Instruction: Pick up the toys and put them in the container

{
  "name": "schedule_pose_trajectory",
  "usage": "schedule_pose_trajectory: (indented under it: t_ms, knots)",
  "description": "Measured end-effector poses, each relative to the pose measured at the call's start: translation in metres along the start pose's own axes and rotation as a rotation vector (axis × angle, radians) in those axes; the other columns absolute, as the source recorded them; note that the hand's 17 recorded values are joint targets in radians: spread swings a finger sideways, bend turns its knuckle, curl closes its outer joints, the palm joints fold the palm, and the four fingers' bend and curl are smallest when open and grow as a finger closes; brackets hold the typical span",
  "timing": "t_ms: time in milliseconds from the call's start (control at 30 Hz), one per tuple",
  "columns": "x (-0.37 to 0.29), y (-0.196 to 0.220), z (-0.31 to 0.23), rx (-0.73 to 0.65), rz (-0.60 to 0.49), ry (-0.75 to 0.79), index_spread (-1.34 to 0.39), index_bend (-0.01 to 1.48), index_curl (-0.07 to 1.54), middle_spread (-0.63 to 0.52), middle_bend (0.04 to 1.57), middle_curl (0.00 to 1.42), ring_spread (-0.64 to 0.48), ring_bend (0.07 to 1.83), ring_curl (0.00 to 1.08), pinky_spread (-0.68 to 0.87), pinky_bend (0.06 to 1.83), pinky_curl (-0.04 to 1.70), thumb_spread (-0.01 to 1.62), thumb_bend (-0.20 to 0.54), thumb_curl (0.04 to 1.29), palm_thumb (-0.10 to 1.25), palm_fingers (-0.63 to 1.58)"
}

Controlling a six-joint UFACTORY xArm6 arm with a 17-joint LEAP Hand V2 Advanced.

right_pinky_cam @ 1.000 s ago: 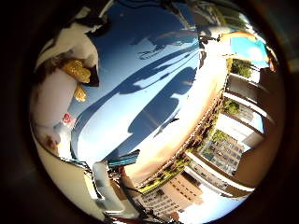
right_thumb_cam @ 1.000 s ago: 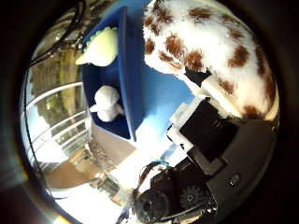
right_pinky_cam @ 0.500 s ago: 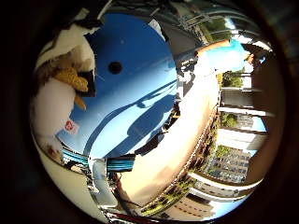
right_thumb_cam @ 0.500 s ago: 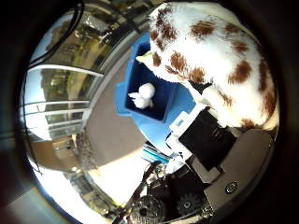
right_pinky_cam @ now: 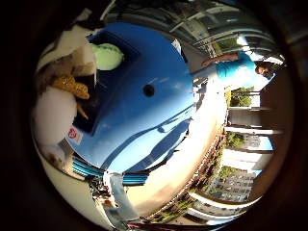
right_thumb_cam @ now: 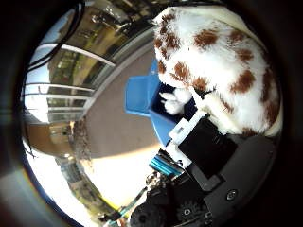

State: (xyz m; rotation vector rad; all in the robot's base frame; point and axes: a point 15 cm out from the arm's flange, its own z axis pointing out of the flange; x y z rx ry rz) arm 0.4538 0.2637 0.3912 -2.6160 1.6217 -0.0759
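A white plush toy with brown spots (right_thumb_cam: 222, 71) fills much of the thumb side view, close against my palm. My right hand (right_thumb_cam: 203, 151) is curled on it, a black and white finger pressed into its fur. The same toy's white body and yellow feet (right_pinky_cam: 65, 89) show in the little finger side view. Beyond the toy stands a dark blue container (right_thumb_cam: 165, 120). A small white toy (right_thumb_cam: 173, 101) and a pale green toy (right_pinky_cam: 107, 55) lie inside it.
The container stands on a round light blue table (right_pinky_cam: 154, 115) with a small hole in its middle. Tan paved ground (right_thumb_cam: 113, 137) lies around the table. Railings and buildings stand farther off.
The camera has drawn away from the container, which looks smaller in the thumb side view. The green toy and the table's hole have come into the little finger side view. The spotted toy stays in the hand.
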Motion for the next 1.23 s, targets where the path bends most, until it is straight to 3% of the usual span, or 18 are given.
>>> schedule_pose_trajectory:
  t_ms: [67, 233, 333, 500, 600, 633, 667, 733, 900, 1233]
  knots:
    - [-0.004, -0.009, 0.013, 0.002, 0.002, -0.005, -1.06, 1.04, -0.02, -0.27, 1.16, 1.2, -0.11, 1.51, 0.8, 0.13, 1.57, 0.8, 1.07, -0.04, 0.84, 0.85, 0.88]
    - [-0.019, -0.039, 0.042, 0.036, 0.04, -0.067, -1.02, 1.08, -0.01, -0.27, 1.14, 1.18, -0.09, 1.47, 0.78, 0.14, 1.54, 0.8, 1.1, -0.023, 0.78, 0.85, 0.88]
    - [-0.023, -0.054, 0.063, 0.043, 0.073, -0.11, -0.89, 1.16, 0.03, -0.25, 1.06, 1.11, -0.04, 1.41, 0.72, 0.18, 1.41, 0.76, 1.11, -0.027, 0.75, 0.84, 0.99]
    - [-0.033, -0.068, 0.104, 0.016, 0.115, -0.152, -0.69, 1.17, 0.06, -0.21, 0.95, 1.01, 0.03, 1.23, 0.63, 0.26, 1.29, 0.7, 1.11, -0.026, 0.7, 0.84, 0.96]
    - [-0.039, -0.064, 0.112, -0.01, 0.112, -0.151, -0.56, 1.05, 0.05, -0.18, 0.79, 0.93, 0.08, 1.12, 0.6, 0.31, 1.3, 0.7, 1.1, -0.036, 0.67, 0.81, 0.62]
    - [-0.04, -0.062, 0.115, -0.019, 0.111, -0.151, -0.48, 0.9, 0.02, -0.15, 0.62, 0.86, 0.14, 1.07, 0.59, 0.34, 1.3, 0.71, 1.09, -0.041, 0.67, 0.8, 0.2]
    - [-0.039, -0.06, 0.116, -0.028, 0.106, -0.15, -0.45, 0.86, 0.04, -0.13, 0.56, 0.84, 0.16, 1.05, 0.6, 0.35, 1.31, 0.73, 1.09, -0.043, 0.66, 0.79, 0.08]
    - [-0.038, -0.054, 0.119, -0.053, 0.091, -0.149, -0.42, 0.75, 0.03, -0.06, 0.37, 0.7, 0.23, 0.85, 0.48, 0.39, 1.22, 0.65, 1.08, -0.043, 0.64, 0.76, -0.16]
    - [-0.033, -0.055, 0.108, -0.032, 0.078, -0.151, -0.43, 0.53, 0.04, 0.07, 0.17, 0.53, 0.3, 0.62, 0.33, 0.47, 1.11, 0.52, 1.06, -0.035, 0.6, 0.74, -0.13]
    - [-0.016, -0.032, 0.033, 0.02, 0.063, -0.154, -0.42, 0.34, 0.13, 0.13, 0.14, 0.38, 0.33, 0.51, 0.3, 0.53, 0.99, 0.43, 1.05, -0.03, 0.55, 0.73, -0.04]
